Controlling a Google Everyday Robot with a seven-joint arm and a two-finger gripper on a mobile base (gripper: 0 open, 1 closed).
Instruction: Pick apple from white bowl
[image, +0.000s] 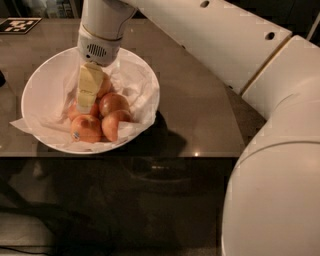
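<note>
The white bowl (40, 82), lined with crumpled white paper, stands on the dark table at the left. Several red-orange apples lie in it: one at the front with a small sticker (86, 128), one beside it (116, 124), one above those (114, 103), and one partly hidden behind the gripper (104, 85). My gripper (87, 92) reaches down into the bowl from above, its pale yellow tip right at the apples on the left of the pile. It hides part of the pile.
My white arm (210, 40) spans the top and right of the view, over the table. A black-and-white marker tag (19, 25) lies at the table's far left corner. The table's front edge (150, 156) runs just below the bowl.
</note>
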